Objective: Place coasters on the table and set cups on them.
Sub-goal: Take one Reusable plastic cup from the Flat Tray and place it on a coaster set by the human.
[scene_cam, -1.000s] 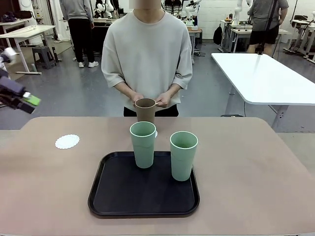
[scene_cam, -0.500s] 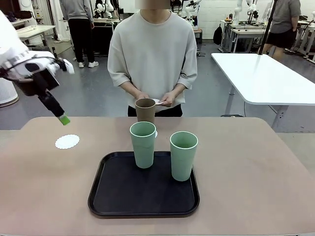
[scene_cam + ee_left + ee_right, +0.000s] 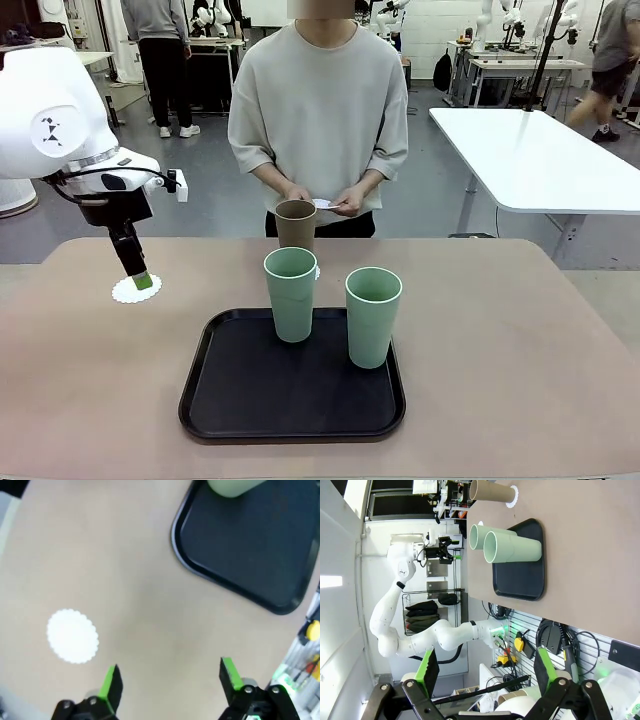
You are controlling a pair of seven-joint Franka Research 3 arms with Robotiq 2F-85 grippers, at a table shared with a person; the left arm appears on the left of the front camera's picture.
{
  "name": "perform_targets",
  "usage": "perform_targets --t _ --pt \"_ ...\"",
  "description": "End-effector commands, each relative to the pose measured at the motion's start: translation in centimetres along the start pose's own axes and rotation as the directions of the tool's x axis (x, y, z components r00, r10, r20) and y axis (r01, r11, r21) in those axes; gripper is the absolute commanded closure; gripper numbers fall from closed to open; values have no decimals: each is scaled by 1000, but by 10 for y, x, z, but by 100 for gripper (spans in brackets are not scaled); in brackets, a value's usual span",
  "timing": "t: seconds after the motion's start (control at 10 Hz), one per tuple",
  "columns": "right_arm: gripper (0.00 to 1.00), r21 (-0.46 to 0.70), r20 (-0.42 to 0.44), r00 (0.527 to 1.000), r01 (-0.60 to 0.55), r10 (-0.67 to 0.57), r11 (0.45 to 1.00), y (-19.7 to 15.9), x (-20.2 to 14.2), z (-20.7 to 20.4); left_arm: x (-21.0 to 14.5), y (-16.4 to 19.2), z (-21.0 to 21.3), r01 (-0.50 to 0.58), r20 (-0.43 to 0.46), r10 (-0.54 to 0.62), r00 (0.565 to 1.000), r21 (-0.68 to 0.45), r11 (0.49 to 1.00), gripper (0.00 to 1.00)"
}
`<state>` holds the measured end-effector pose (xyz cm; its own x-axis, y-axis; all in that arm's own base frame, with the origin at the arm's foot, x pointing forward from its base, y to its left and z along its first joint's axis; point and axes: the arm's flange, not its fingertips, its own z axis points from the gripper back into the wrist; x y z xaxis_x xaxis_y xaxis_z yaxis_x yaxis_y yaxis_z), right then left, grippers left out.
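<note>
One white scalloped coaster (image 3: 131, 291) (image 3: 72, 635) lies on the tan table (image 3: 520, 330) at the left. My left gripper (image 3: 140, 279) (image 3: 171, 677) hangs open just above it, the coaster off to one side of its fingers. The brown cup (image 3: 295, 223) (image 3: 492, 490) stands at the far edge on another coaster (image 3: 514, 496). Two pale green cups (image 3: 291, 293) (image 3: 372, 315) stand upright on the black tray (image 3: 250, 390) (image 3: 520, 580). The person's hands hold a third coaster (image 3: 325, 204) behind the brown cup. My right gripper (image 3: 485, 667) is open and empty, far off the table.
The black tray's corner (image 3: 250, 545) lies a short way from my left gripper. A glossy white table (image 3: 540, 160) stands at the back right. The person (image 3: 318, 110) stands at the far edge, facing me.
My left arm has swung in from the left edge and come down over the coaster on the table. The person's hands shifted slightly with the coaster.
</note>
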<state>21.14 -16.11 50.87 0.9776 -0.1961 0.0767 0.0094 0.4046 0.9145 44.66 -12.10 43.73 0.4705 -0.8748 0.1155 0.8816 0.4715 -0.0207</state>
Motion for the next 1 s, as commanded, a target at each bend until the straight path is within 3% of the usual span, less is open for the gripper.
perform_targets --t 0.0,0.5,0.7,0.8,0.9 --pt "0 21 6 1000 -6 6 1000 1 0 0 -7 2 13 -17 16 17 1000 22 1000 0" --pt "0 21 6 1000 -6 6 1000 1 0 0 -7 5 12 -18 19 18 1000 16 1000 0" --pt "0 21 6 1000 -6 6 1000 1 0 0 12 -8 1 226 120 -234 965 76 971 0" --pt "0 21 6 1000 -6 6 1000 1 0 0 16 -8 4 366 222 -367 904 44 930 0" --pt "0 21 6 1000 -6 6 1000 1 0 0 13 -3 4 425 308 -410 858 19 905 0"
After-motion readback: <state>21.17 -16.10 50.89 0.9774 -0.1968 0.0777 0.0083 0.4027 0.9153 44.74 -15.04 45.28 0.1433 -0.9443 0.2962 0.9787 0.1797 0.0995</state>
